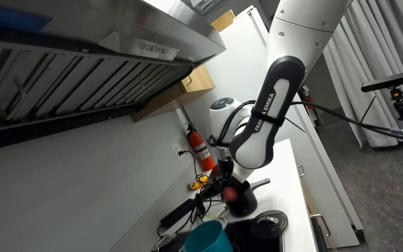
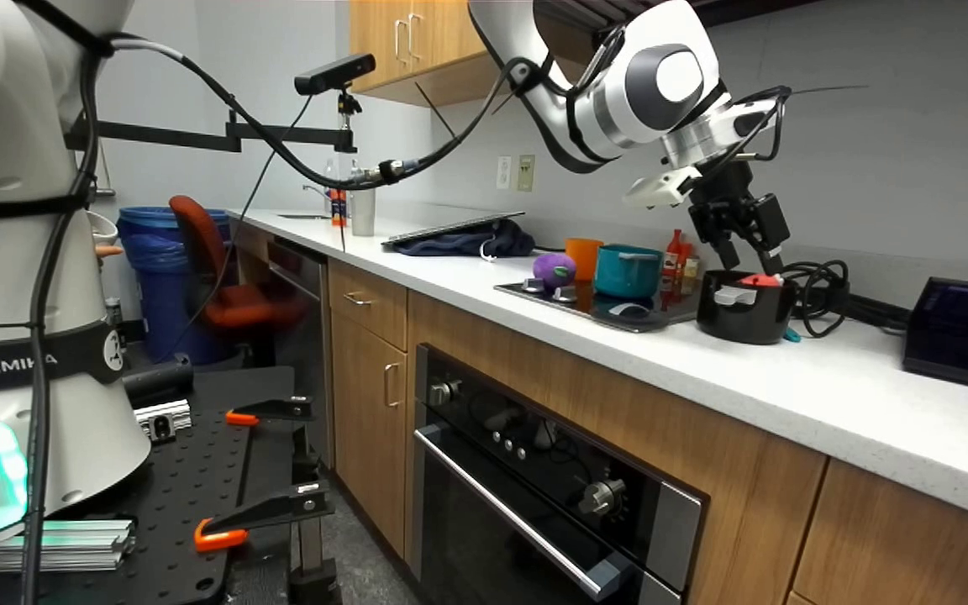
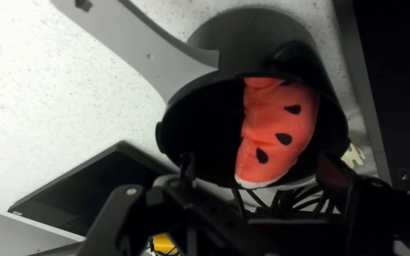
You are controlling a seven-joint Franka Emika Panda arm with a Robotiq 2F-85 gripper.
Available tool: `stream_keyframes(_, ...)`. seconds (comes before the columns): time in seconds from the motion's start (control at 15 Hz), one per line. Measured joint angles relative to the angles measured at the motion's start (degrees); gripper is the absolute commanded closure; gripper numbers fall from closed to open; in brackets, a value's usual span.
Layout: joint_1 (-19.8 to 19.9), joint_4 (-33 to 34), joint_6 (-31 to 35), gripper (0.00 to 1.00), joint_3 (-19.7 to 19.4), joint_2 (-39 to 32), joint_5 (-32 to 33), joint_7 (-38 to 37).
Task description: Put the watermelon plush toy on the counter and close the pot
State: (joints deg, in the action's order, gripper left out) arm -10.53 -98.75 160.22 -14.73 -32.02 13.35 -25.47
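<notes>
The watermelon plush toy (image 3: 279, 128), red with dark seeds and a whitish edge, lies inside the dark pot (image 3: 247, 46). Its top pokes up at the rim in an exterior view (image 2: 761, 279). The pot (image 2: 740, 323) stands on the white counter (image 2: 837, 370) beside the cooktop, its grey handle (image 3: 148, 53) sticking out. My gripper (image 2: 750, 257) points down just above the pot's mouth. In the wrist view its jaws stand apart, one on each side of the toy, with gaps between. A glass lid (image 1: 269, 224) rests on the cooktop.
A teal pot (image 2: 628, 273), a purple toy (image 2: 554, 269) and an orange cup (image 2: 583, 256) stand about the cooktop. Black cables (image 2: 820, 281) lie behind the dark pot. A dark boxy device (image 2: 967, 336) sits farther along the counter. The range hood (image 1: 100, 63) hangs overhead.
</notes>
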Motion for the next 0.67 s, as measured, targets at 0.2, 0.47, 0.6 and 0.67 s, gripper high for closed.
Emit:
stream_keyframes(0.2, 0.0, 0.8, -0.2, 0.11, 0.1, -1.2, -1.1, 0.0)
stream_keyframes(0.47, -0.2, 2.4, -1.4, 0.12, 0.6, -2.7, -2.2, 0.0)
stream_keyframes(0.6, -0.4, 3.3, -2.7, 0.28, 0.9, -3.5, -2.7, 0.0)
stream_keyframes(0.67, -0.4, 3.7, -3.0, 0.39, 1.0, -3.8, -2.9, 0.0)
